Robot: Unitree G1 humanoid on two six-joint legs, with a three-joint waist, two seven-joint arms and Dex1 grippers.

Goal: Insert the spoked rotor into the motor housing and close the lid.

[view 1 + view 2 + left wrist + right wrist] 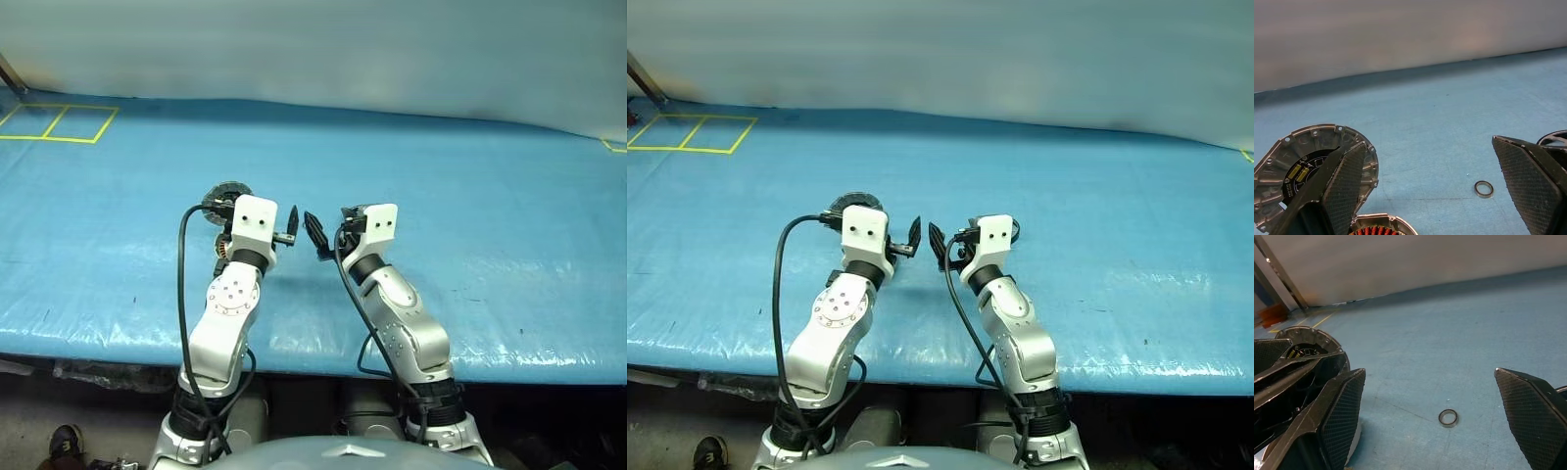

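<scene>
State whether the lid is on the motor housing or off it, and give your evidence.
Off. In the left wrist view the lid lies on the blue table beside the motor housing, whose copper windings are uncovered.

Blue tarp (470,196) covers whole work surface, wrinkled along near edge. Yellow tape squares (59,122) upper left of head view. Small metal ring (1484,189) lies flat on tarp, lower centre-right, left wrist view.
</scene>
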